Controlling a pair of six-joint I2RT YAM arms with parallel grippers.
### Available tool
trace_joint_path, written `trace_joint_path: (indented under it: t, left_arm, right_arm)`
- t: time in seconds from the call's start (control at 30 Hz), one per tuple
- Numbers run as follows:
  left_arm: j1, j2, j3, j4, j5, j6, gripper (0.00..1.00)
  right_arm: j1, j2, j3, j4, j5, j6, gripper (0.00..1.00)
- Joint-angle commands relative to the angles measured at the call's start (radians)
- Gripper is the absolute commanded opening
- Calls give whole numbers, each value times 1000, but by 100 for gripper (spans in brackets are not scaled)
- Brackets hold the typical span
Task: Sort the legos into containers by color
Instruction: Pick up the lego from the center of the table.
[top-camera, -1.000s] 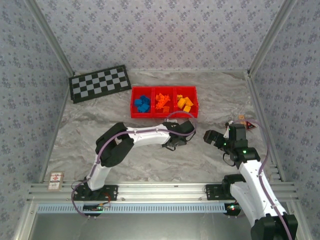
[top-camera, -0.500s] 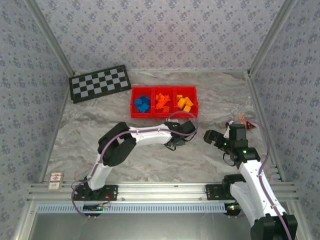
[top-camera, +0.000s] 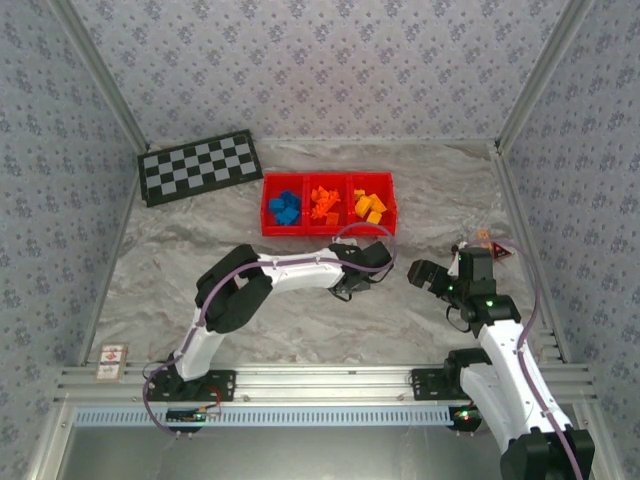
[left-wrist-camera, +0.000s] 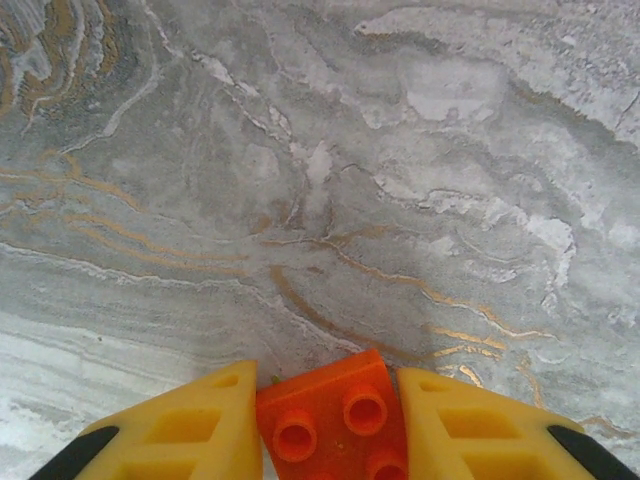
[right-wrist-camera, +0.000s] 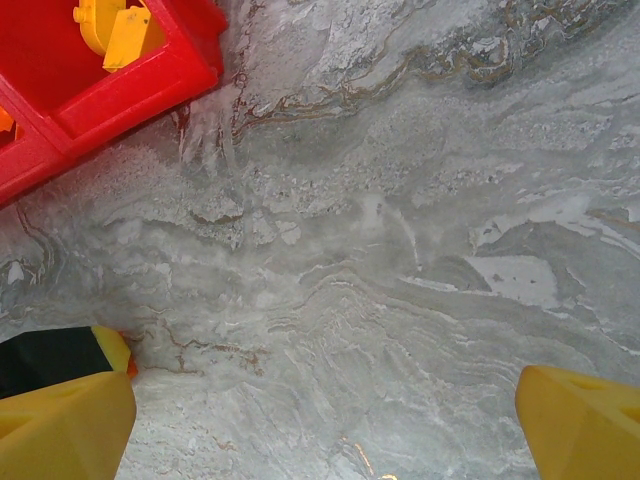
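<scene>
Up close at the left wrist, left pincer (left-wrist-camera: 325, 385) clamps an orange brick (left-wrist-camera: 335, 425); right pincer (right-wrist-camera: 320, 390) gapes.

From where I stand, the top camera hangs high above and behind the arm bases. It faces down and forward, far enough off to take in the whole table (top-camera: 330, 330), with the containers (top-camera: 328, 204) toward the far side. The left wrist camera sits very close over bare table on the near side of the containers. It aims steeply down past the left gripper (left-wrist-camera: 330, 425), whose fingers are pressed on an orange lego (left-wrist-camera: 335, 410). The right wrist camera hovers just off the containers' near right corner, looking down between the spread fingers of the right gripper (right-wrist-camera: 325, 410). It shares the yellow-filled end bin (right-wrist-camera: 120, 90) with the top view.
</scene>
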Motion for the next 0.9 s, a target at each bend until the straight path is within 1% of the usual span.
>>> trace_joint_path:
  t: [0.0,0.3,0.57,0.73,0.87]
  left_arm:
    - [8,-6,-43,10,2,0,31]
    - [25,-120,-73,0,-72,49,31]
    - [44,-186,-58,-30,-141,115,31]
    - [93,-215,-18,-38,-185,192,31]
    - [152,-210,45,-16,-212,285,31]
  right_arm:
    - [-8,-7,1,1,1,-15,100]
    - [-9,-6,1,9,10,-16,100]
    - [-9,-5,1,7,15,-16,100]
    - [-9,0,3,11,19,-15,100]
    - [-9,1,4,7,20,-14,100]
